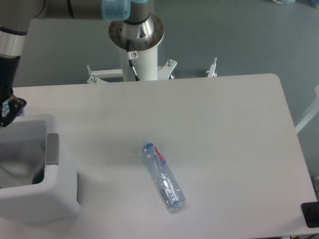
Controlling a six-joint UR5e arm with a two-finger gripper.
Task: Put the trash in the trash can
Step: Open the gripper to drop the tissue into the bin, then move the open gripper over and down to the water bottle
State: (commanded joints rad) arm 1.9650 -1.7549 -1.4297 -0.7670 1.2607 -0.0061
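Tissue (17, 167), a pale crumpled shape, is lying inside the bin (55, 199), down against its left inner side. That bin is sitting at the front left corner of the table (224, 129), its near wall thick and rounded, with a grey patch showing on its right-hand wall.

Out on the tabletop, well apart from the bin, the bottle (163, 175) is lying on its side at a slant, its cap pointing up and to the left and its red-purple label just below the cap.

At the left edge of the fixed camera's view, only a dark corner of the gripper (7, 110) is showing above the bin's back rim; I cannot tell whether its fingers are spread or closed, since they are cut off by the frame. The arm's base (136, 37) is standing behind the table's far edge.
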